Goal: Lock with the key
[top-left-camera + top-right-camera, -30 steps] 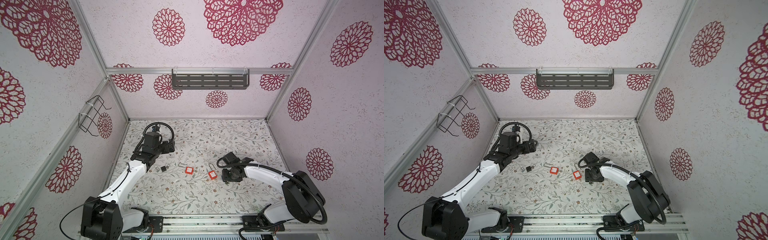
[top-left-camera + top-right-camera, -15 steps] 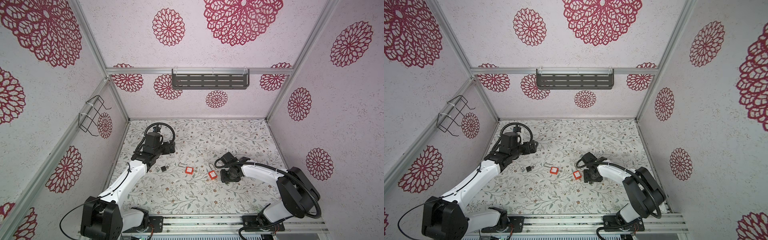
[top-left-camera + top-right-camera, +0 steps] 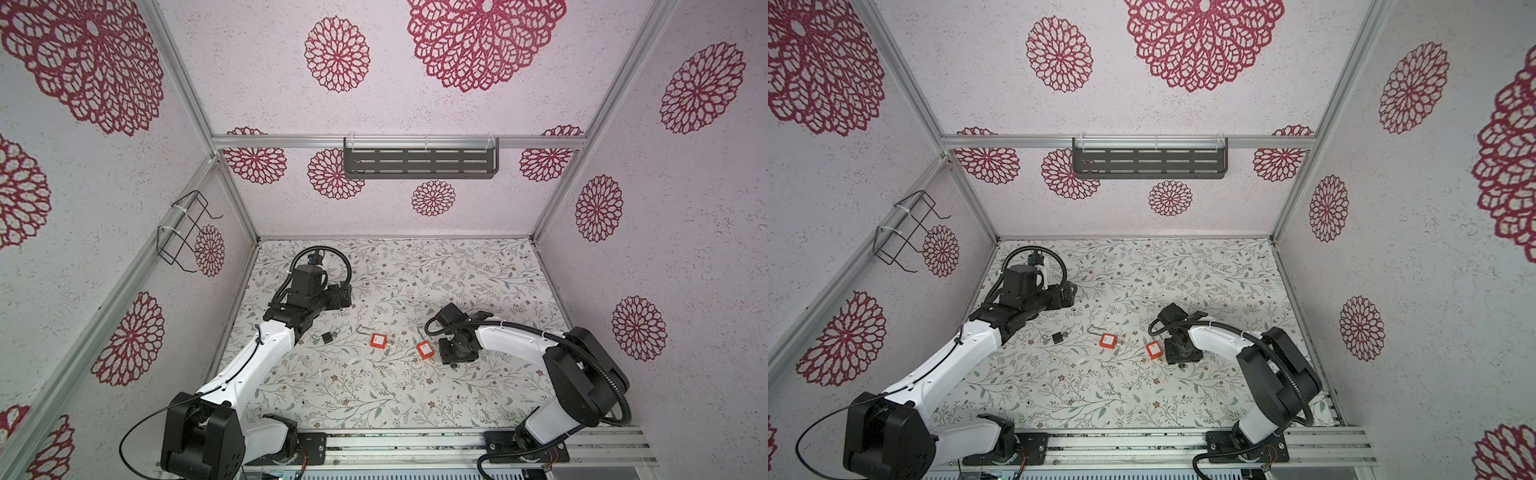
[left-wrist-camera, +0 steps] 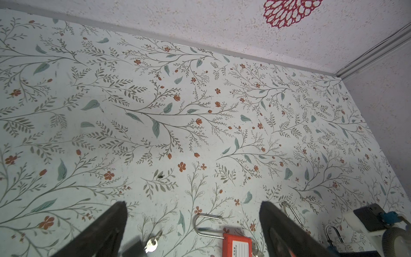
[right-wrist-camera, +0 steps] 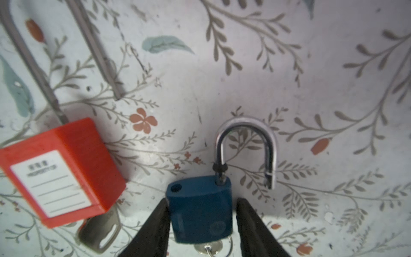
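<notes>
A blue padlock [image 5: 200, 211] lies on the floral table with its steel shackle [image 5: 246, 142] swung open and a key [image 5: 210, 247] in its underside. My right gripper [image 5: 202, 201] straddles its body: one finger touches a side, the other stands a sliver off, so it is open. In both top views the right gripper [image 3: 457, 357] [image 3: 1181, 355] hides that lock. My left gripper [image 4: 193, 203] [image 3: 343, 297] hangs wide open and empty at the back left, above a black padlock [image 3: 326, 336] with its own key [image 4: 151, 244].
Two red padlocks with long open shackles lie mid-table: one [image 3: 378, 340] [image 4: 236, 244] near the middle, the other [image 3: 424, 350] [image 5: 60, 171] close beside the right gripper, a flat key [image 5: 100, 231] under it. A grey shelf [image 3: 419, 162] and a wire rack [image 3: 185, 232] hang on the walls.
The right gripper's jaws have narrowed around the blue padlock and the wrist has shifted slightly. The left arm has hardly moved and stays open.
</notes>
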### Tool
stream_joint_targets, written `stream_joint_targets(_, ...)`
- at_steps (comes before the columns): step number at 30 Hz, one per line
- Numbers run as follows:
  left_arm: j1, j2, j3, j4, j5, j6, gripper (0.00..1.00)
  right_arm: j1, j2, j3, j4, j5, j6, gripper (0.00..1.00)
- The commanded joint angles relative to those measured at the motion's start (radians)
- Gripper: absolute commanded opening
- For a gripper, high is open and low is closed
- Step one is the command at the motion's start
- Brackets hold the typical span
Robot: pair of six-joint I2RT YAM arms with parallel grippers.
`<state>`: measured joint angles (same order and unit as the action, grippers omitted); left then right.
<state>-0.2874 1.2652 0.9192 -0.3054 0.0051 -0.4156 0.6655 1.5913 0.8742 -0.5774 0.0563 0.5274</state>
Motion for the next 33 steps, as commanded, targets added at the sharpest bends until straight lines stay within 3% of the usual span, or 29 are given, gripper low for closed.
stream_joint_targets(1, -0.008, 0.013, 0.031, -0.002, -0.013, 0.011, 0.97, 0.014, 0.022, 0.027, -0.028, 0.019, -0.018, 0.47)
stream_joint_targets(15, -0.013, 0.013, 0.059, -0.008, -0.023, 0.040, 0.97, 0.029, -0.069, 0.092, -0.103, 0.068, -0.076, 0.33)
stream_joint_targets(24, -0.019, 0.006, 0.072, 0.045, 0.063, 0.123, 1.00, 0.029, -0.175, 0.228, -0.141, 0.086, -0.294, 0.30)
stream_joint_targets(27, -0.021, -0.002, 0.070, 0.079, 0.137, 0.177, 0.96, 0.029, -0.190, 0.269, -0.145, 0.088, -0.378, 0.30)
stream_joint_targets(29, -0.021, -0.009, 0.067, 0.105, 0.159, 0.226, 0.88, 0.029, -0.192, 0.302, -0.145, 0.082, -0.442, 0.30)
stream_joint_targets(33, -0.021, -0.035, 0.027, 0.217, 0.175, 0.332, 0.86, 0.029, -0.188, 0.353, -0.129, 0.070, -0.591, 0.30)
